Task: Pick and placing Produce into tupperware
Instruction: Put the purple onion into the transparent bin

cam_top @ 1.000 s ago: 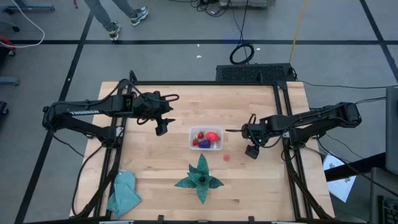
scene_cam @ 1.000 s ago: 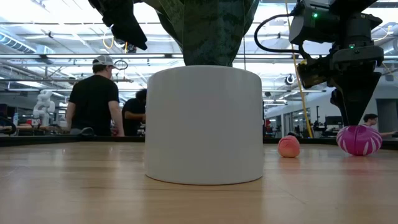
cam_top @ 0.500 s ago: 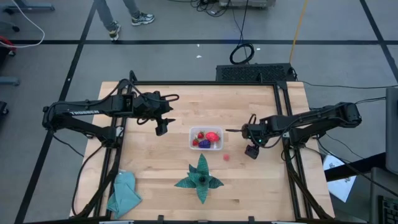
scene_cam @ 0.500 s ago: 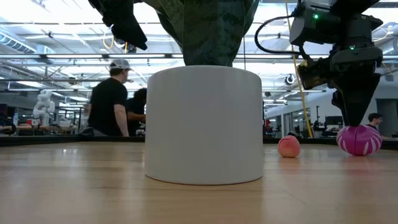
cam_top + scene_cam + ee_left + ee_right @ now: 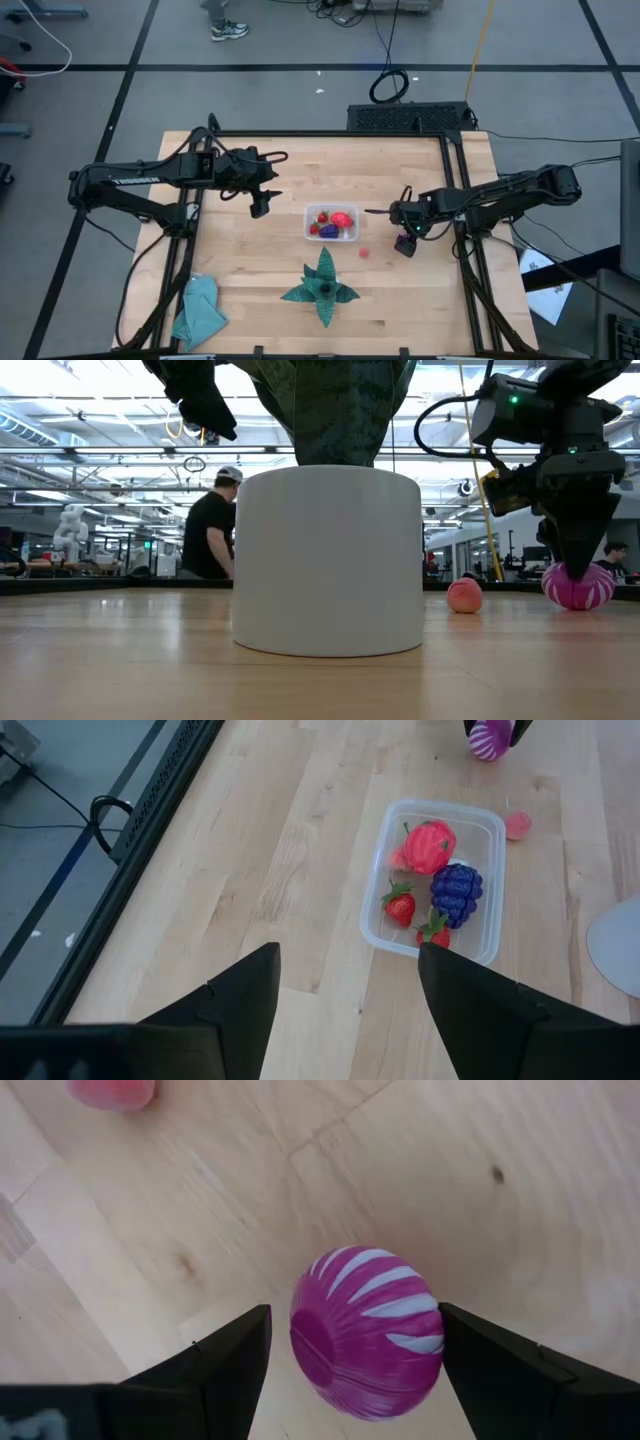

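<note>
The left gripper (image 5: 260, 205) hangs spread and idle, up and left of the tub (image 5: 332, 223), which holds red berries, a pink fruit and purple grapes. A small pink fruit (image 5: 364, 253) lies just right of the tub. Further right, the right gripper (image 5: 405, 243) straddles the ball (image 5: 368, 1332), jaws spread, not yet pinching. It should probably sink until the pads bracket the widest part, then close squarely, since the ball is round, glossy magenta with white stripes, and may roll.

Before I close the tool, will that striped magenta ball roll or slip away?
The striped magenta ball looks round and smooth, so it may well roll on the bare table. The right tool stands open around it; an off-centre squeeze could probably squirt it out.
</note>
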{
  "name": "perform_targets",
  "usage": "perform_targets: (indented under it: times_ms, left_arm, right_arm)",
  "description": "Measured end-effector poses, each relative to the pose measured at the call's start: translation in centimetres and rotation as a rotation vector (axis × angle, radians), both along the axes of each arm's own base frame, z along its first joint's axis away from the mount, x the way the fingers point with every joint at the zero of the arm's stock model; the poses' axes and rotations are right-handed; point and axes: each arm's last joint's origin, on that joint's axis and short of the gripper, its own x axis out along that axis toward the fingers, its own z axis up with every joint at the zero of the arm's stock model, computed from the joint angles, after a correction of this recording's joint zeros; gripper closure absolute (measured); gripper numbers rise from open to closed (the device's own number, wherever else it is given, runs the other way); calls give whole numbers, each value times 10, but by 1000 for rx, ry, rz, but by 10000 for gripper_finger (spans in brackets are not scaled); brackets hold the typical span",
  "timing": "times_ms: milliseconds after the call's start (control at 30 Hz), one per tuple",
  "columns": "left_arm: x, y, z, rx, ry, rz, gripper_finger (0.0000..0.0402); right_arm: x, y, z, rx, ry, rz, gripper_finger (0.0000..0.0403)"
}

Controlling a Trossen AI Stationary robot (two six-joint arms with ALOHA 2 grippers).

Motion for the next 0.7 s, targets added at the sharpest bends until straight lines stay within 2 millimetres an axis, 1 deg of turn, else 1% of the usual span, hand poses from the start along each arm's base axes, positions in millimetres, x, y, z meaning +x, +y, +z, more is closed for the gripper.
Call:
perform_targets:
  times_ms: [300,700]
  left_arm:
    - [0,0,0,-1,-1,1,158]
    - [0,0,0,-2,-1,2,158]
  right_arm:
    - [0,0,0,-3,-8,12,135]
    - [0,0,0,-3,-8,13,181]
